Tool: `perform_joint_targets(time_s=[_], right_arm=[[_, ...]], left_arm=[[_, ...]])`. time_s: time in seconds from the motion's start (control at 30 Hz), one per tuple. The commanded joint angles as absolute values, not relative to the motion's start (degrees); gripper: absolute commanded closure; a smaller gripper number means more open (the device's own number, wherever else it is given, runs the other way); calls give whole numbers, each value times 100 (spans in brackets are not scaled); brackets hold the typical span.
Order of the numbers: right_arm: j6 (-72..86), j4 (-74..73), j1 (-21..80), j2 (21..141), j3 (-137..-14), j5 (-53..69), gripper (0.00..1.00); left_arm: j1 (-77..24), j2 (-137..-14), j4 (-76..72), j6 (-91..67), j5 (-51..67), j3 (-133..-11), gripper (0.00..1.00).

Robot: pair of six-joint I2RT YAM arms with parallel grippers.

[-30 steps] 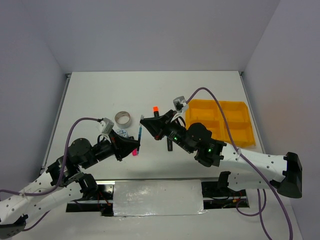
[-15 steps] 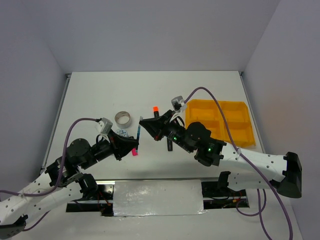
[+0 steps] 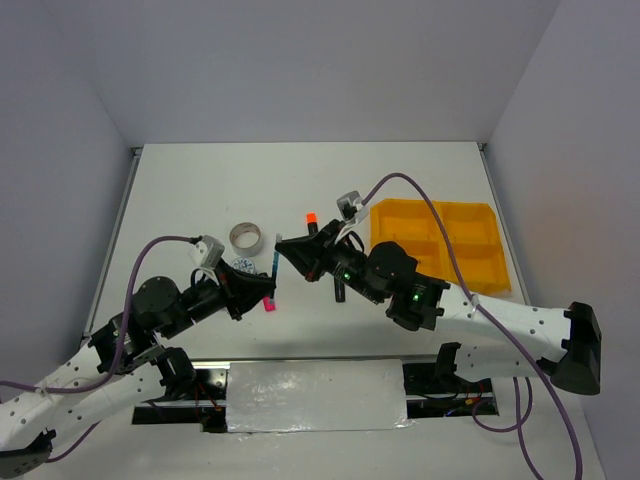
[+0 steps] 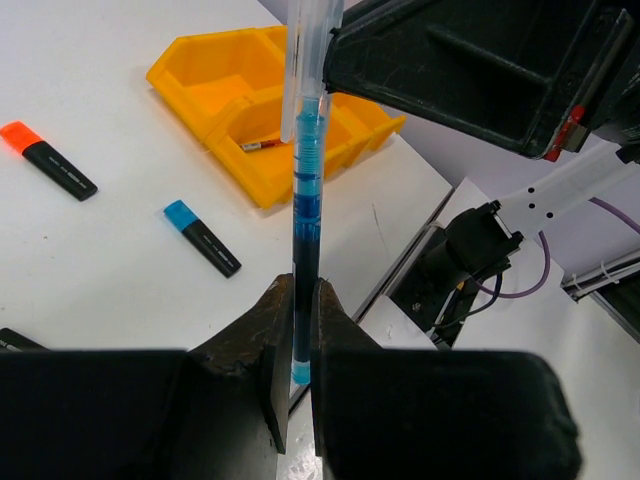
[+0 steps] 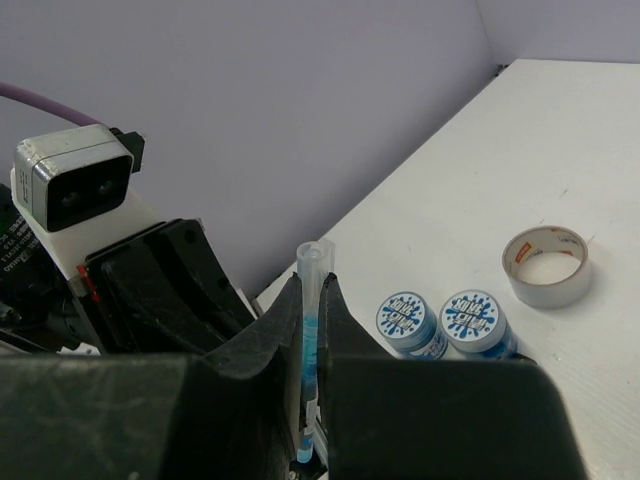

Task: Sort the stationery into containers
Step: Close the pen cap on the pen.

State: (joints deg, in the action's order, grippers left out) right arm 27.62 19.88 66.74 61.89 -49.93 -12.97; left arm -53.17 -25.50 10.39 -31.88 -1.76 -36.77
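Both the left pincer (image 4: 297, 300) and right pincer (image 5: 311, 300) clamped one blue pen (image 4: 305, 180), apparently mid-handover; next the left likely had to release for yellow tray (image 3: 480, 262) delivery.

Count, highlighters: 3, namely orange-capped highlighter (image 3: 310, 218), blue-capped highlighter (image 4: 200, 237) and pink-capped highlighter (image 3: 269, 305). Pens: 2, one blue pen (image 4: 304, 230) and one red pen (image 4: 262, 145); tape ring (image 5: 545, 265): 1; blue-white tubs (image 5: 410, 322) (image 5: 475, 318): 2. Yellow-orange tray (image 4: 265, 185): 1, divided into 4 compartments.
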Motion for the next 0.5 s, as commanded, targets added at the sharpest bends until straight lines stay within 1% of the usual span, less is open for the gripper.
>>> perform_joint_targets(time_s=[0.0, 0.2, 0.27, 0.47], right_arm=[[2804, 1881, 6653, 6249, -5273, -1169, 100], [2848, 1582, 6653, 6205, -5388, -1152, 100], [2865, 1389, 6653, 6205, -5449, -1099, 100], [2909, 1116, 6645, 6381, -5493, -888, 100]], left_arm=[[-5335, -2522, 528, -3006, -202, -3946, 95], [-5326, -2566, 510, -2953, -308, -3964, 96], [-5335, -2505, 475, -2927, -527, -3946, 95], [-5326, -2434, -43, -2717, -501, -3893, 96]])
